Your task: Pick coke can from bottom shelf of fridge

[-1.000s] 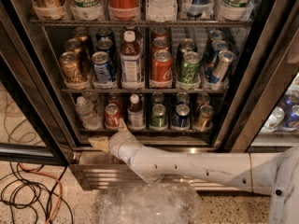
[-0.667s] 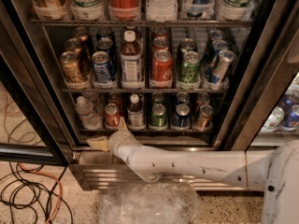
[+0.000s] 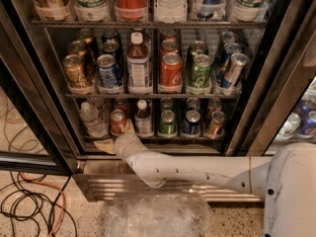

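Small red aluminium coke can [image 3: 117,122] with a silver top stood upright at the front of the bottom shelf [image 3: 197,138], a dark wire rack with a thin metal front rail. It was in the second lane from the left. A clear plastic water bottle [image 3: 90,118] stood just to its left and a brown bottle with a white cap [image 3: 143,118] just to its right. Further right in the same front row: green can [image 3: 167,123], blue can [image 3: 191,122], copper-coloured can [image 3: 216,124].

End effector [image 3: 120,137] sat at the shelf's front edge, directly below and in front of the coke can. It was carried on the white arm [image 3: 197,169], which ran in from the lower right across the shiny steel slatted base panel [image 3: 113,189]. It looked very close to the can, possibly touching. It was wide apart, not clamped on anything.

Tall black-framed fridge [image 3: 37,112]: the shelf above held more cans, among them a larger red can [image 3: 170,72]. Crumpled clear plastic sheet [image 3: 153,215] lay on the speckled floor before the base panel. Black and orange cables [image 3: 29,206] lay at lower left.
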You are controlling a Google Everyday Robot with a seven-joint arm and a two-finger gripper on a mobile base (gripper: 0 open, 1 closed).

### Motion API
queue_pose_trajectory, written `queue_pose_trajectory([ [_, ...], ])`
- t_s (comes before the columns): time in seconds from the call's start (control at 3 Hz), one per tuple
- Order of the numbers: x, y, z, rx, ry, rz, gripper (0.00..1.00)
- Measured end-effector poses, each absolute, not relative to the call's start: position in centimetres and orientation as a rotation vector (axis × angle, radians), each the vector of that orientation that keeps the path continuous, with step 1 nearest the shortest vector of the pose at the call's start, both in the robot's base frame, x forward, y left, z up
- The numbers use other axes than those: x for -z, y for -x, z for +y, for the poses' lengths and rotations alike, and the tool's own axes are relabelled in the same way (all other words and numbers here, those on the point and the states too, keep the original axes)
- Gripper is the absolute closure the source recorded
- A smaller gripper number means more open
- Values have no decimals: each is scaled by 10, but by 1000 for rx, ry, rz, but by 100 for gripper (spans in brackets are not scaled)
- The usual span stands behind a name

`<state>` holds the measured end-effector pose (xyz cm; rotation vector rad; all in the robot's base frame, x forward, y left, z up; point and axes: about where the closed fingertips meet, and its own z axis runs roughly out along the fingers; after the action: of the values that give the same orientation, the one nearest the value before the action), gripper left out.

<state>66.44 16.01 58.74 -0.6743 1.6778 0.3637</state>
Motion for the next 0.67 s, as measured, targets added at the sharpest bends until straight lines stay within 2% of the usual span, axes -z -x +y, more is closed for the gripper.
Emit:
queue_pose_trajectory([
  [0.67, -595, -696, 172, -339, 660, 1608, 12],
])
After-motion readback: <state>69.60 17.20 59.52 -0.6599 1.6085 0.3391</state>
